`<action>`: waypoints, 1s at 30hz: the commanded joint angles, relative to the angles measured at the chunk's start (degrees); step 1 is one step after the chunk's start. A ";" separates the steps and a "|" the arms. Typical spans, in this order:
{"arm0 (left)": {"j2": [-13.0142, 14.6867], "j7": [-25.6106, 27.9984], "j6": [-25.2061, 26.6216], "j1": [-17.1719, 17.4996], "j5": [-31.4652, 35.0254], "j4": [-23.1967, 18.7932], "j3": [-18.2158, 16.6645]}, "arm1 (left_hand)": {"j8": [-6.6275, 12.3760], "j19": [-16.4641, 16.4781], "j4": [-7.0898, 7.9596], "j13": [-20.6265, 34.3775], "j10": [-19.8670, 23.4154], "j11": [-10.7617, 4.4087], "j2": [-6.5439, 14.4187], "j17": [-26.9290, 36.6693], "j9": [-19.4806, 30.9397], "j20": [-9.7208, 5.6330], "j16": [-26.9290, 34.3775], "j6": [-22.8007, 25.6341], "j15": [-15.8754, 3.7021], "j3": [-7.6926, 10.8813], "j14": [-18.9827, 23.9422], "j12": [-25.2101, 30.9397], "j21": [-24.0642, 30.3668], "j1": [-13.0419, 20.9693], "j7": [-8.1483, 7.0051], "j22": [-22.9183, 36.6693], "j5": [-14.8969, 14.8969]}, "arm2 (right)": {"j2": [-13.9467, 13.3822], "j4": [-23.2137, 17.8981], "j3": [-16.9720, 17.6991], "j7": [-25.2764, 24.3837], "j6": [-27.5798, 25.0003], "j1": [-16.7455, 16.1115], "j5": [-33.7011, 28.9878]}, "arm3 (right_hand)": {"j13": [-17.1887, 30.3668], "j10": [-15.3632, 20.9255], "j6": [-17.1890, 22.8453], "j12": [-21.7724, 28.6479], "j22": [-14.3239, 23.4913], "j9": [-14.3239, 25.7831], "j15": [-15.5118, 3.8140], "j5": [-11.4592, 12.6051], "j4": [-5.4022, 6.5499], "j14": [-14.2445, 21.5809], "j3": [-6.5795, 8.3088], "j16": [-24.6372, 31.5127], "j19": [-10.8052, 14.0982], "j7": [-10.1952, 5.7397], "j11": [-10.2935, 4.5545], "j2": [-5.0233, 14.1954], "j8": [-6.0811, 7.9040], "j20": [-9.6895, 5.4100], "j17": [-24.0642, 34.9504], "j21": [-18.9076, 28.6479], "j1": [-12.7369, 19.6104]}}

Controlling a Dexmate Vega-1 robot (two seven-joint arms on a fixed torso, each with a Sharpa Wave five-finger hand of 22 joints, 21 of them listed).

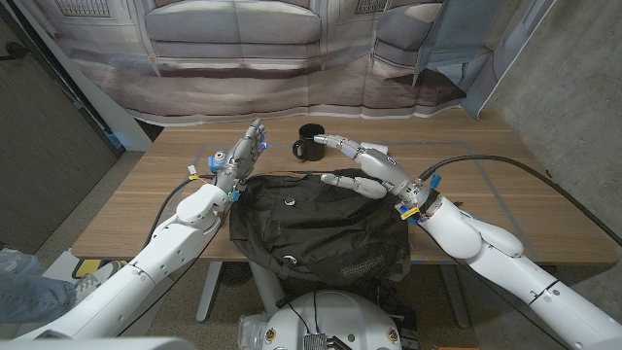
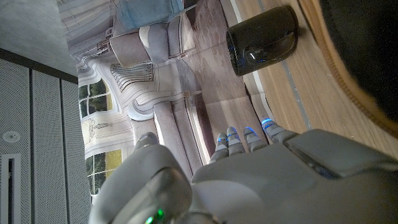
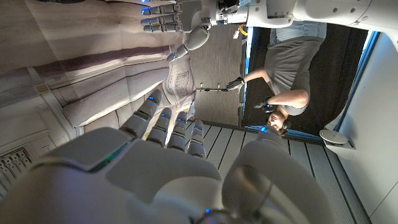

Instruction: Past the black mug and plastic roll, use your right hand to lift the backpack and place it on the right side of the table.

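So far nothing is lifted: the backpack (image 1: 316, 233) lies at the lower middle of the head view, on the near edge of the tabletop (image 1: 486, 209), with the black mug (image 1: 310, 143) above it. Your right robot hand (image 1: 367, 165) hovers over its upper edge, fingers spread and holding nothing; the left robot hand (image 1: 241, 156) stands open beside it. You have the grasp, lift and placement on the right side left.

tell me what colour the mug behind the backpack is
Black. The mug shows best in the head view, standing on the table just beyond the black backpack.
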 commanded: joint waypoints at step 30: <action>0.70 0.16 -0.06 0.88 -0.36 -1.29 -0.98 | -0.05 -0.06 -0.03 0.09 -0.11 -0.19 0.31 0.24 0.15 0.06 0.21 0.01 -0.04 -0.60 0.13 -0.05 0.10 0.60 -0.24 0.32 0.32 | -6.21 -7.02 -3.92 -1.40 -9.21 1.31 -12.84 | 0.30 -0.80 -0.91 -0.51 0.17 0.13 -0.04 0.45 -1.67 -0.45 0.15 -0.37 1.56 -0.64 0.95 -0.23 0.04 4.50 0.10 0.12 2.32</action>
